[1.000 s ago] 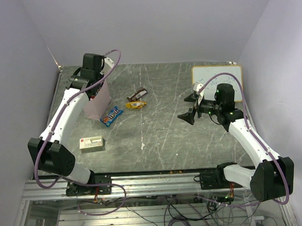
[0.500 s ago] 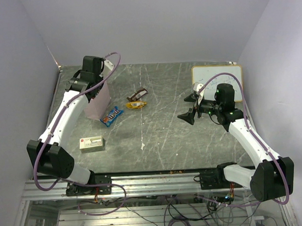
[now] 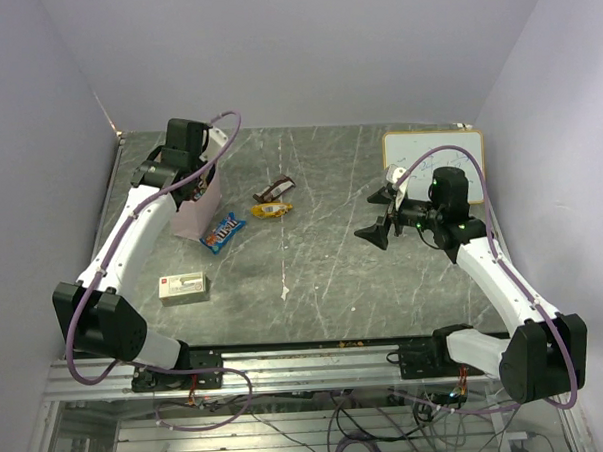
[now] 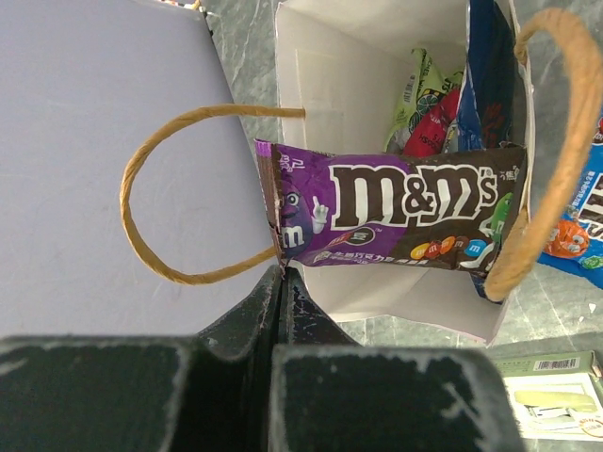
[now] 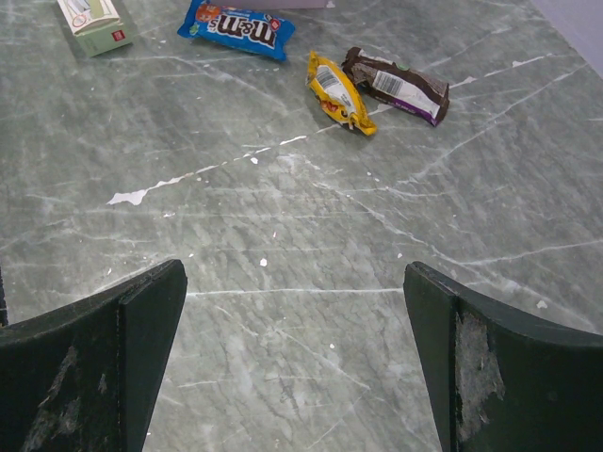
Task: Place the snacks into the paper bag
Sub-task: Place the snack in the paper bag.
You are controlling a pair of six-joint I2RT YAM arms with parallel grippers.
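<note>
The paper bag (image 3: 203,216) stands open at the back left; the left wrist view looks down into it (image 4: 358,66). My left gripper (image 4: 280,273) is shut on the left end of a purple-brown M&M's packet (image 4: 396,215), holding it across the bag's mouth. In the top view the left gripper (image 3: 187,186) is right over the bag. A silver-green packet (image 4: 419,89), a red one (image 4: 435,127) and a large dark blue one (image 4: 490,75) lie inside. On the table lie a blue packet (image 3: 223,231), a yellow one (image 3: 272,210) and a brown one (image 3: 275,191). My right gripper (image 3: 378,215) is open and empty.
A pale beige box (image 3: 182,285) lies near the front left. A white framed whiteboard (image 3: 433,150) lies at the back right. The right wrist view shows the blue packet (image 5: 236,26), the yellow one (image 5: 339,92) and the brown one (image 5: 396,85) well ahead of the fingers.
My left wrist has shifted slightly over the bag, with the packet still held. The right arm has not moved.
</note>
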